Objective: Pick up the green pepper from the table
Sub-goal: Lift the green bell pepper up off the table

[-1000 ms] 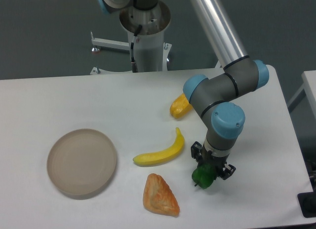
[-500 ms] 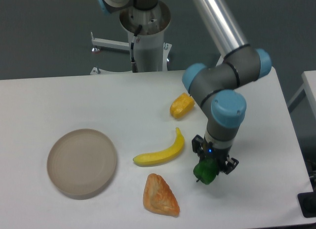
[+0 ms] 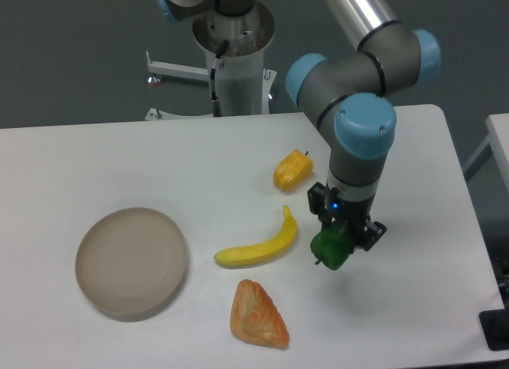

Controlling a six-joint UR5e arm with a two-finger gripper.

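the croissant-like pastry [image 3: 258, 315] lies nearest the camera, down and to the left of the gripper [image 3: 340, 243], which points straight down and is clamped on the green pepper [image 3: 330, 249] so it can come up off the table [image 3: 413, 305]. the pepper sits between the jaws, well above the top. the banana [image 3: 258, 246] is close on the left, the yellow-orange pepper [image 3: 291, 170] beyond, and the round plate [image 3: 132, 262] well off left.

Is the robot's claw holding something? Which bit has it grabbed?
Yes. The gripper holds the green pepper by its upper part, fingers on either side.
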